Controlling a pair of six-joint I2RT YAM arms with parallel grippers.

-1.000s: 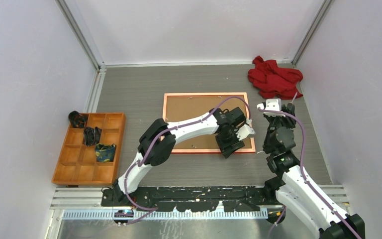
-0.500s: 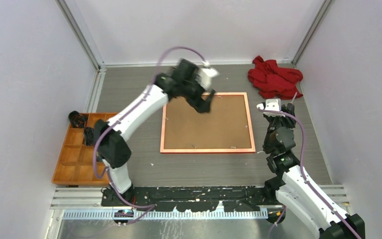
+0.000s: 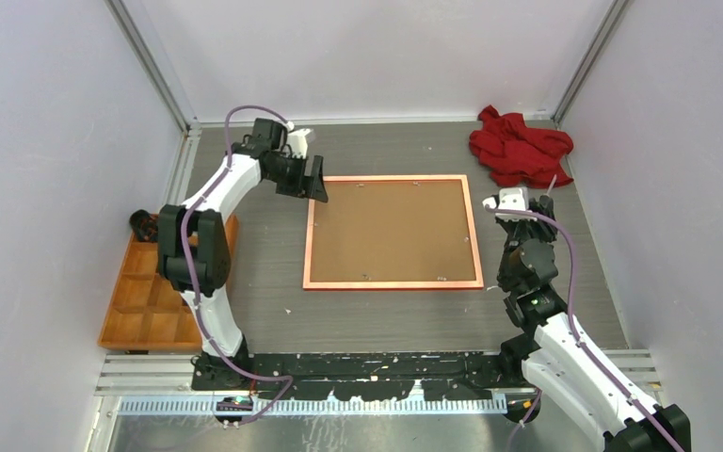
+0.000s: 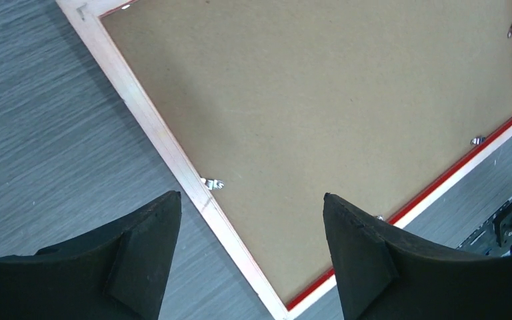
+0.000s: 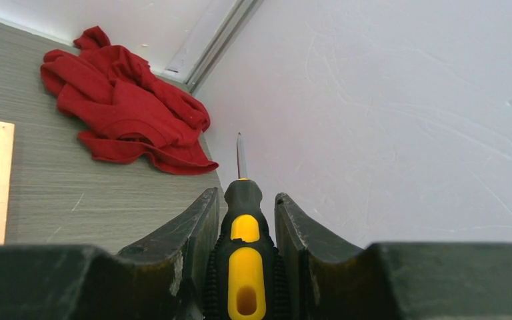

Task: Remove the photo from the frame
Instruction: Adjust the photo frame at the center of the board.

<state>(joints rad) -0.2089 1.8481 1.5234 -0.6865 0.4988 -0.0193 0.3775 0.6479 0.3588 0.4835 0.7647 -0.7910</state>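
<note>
1. Back wall [image 3: 367, 56]: plain white, evenly lit.
2. Left wall [image 3: 47, 188] and right wall [image 3: 678, 141]: the same white panels, closing in both sides.
3. Aluminium posts [image 3: 151, 66] run up the two back corners.
4. Tabletop [image 3: 264, 188]: grey wood-grain, with a few pale specks scattered on it.
5. Slotted metal rail [image 3: 132, 374] crosses the near edge.

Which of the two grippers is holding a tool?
The right gripper: it is shut on a yellow-and-black screwdriver. The left gripper is open and empty over the frame.

Matt smooth fibreboard: backing board [image 3: 393, 231] in painted frame [image 3: 308, 240]. 1 o'clock — soft crumpled cloth [image 3: 520, 146]. Glossy plastic handle w/ metal shaft: screwdriver [image 5: 242, 247]. Matt woodgrain table [image 3: 386, 320].
</note>
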